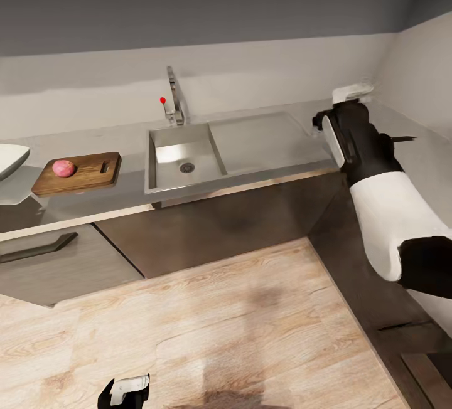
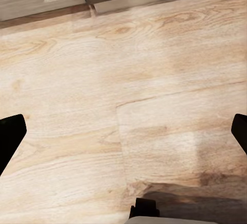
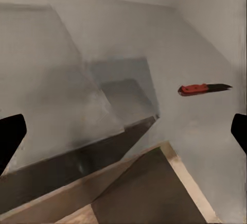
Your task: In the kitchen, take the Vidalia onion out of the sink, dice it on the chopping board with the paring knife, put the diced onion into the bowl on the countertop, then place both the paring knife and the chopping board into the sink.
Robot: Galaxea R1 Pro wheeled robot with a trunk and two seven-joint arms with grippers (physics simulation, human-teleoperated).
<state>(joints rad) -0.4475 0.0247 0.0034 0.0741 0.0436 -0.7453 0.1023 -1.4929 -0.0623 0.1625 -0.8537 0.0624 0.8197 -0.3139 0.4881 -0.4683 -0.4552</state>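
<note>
The right tool [image 3: 123, 131], spread wide and empty, hovers near the paring knife [image 3: 203, 88] on the countertop [image 3: 195, 54]; the Vidalia onion [image 1: 63, 168] sits on the chopping board [image 1: 88, 177].

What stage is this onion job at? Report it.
Done: the onion is out of the sink and whole on the chopping board. In hand: the open right claw faces the paring knife on the countertop. Left: dicing, bowl, sink.
</note>
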